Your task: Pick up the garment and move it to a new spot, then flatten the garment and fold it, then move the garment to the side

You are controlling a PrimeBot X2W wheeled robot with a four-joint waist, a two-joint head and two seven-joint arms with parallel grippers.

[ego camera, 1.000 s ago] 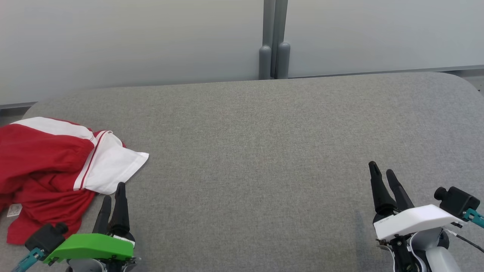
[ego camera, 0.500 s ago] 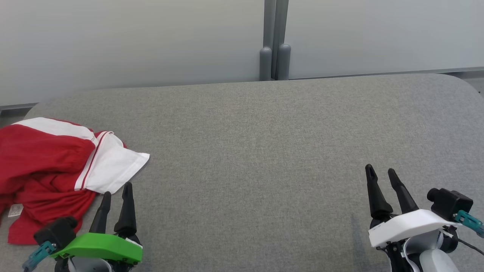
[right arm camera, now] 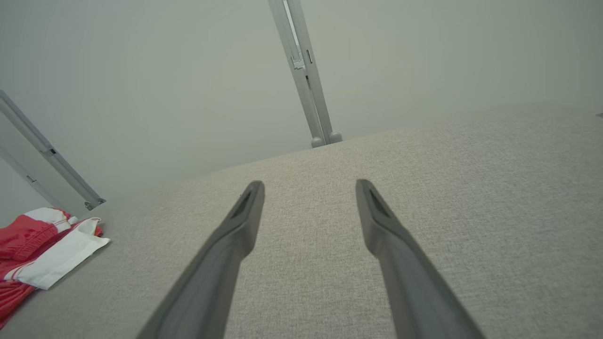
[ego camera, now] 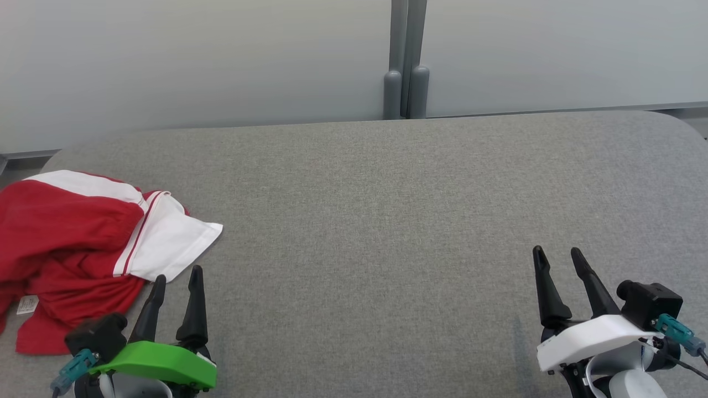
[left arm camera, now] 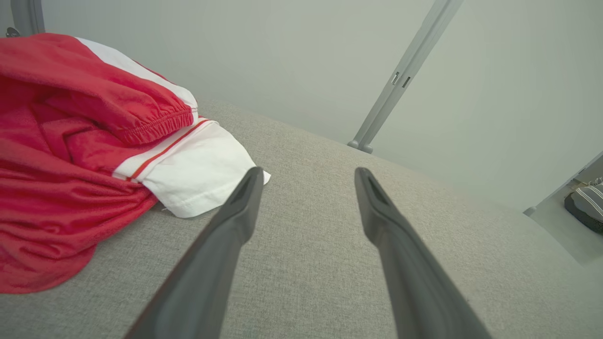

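**Green-capped left gripper [ego camera: 177, 273] open beside the crumpled garment [ego camera: 72, 237]**

Two dark fingers rise from the left gripper's green housing, spread apart with nothing between them. They are held well above the surface beside the cloth at the lower left of the head view. Their tips stand just beside the near corner of the garment's white panel. In the left wrist view one fingertip lines up with that white hem, though contact cannot be told.

The right gripper [ego camera: 556, 251], under a white housing, sits at the lower right. Its fingers are likewise spread and empty, and it is well apart from the garment.

The garment is red with white panels and a thin red stripe. It lies bunched in loose folds at the left edge of the grey fabric surface [ego camera: 376, 221], with a gathered elastic band showing along one fold. A small white label [ego camera: 27, 304] shows on its near left side.

The surface is woven, with rounded far corners. Behind it stand pale wall panels joined by a grey post [ego camera: 406, 61].
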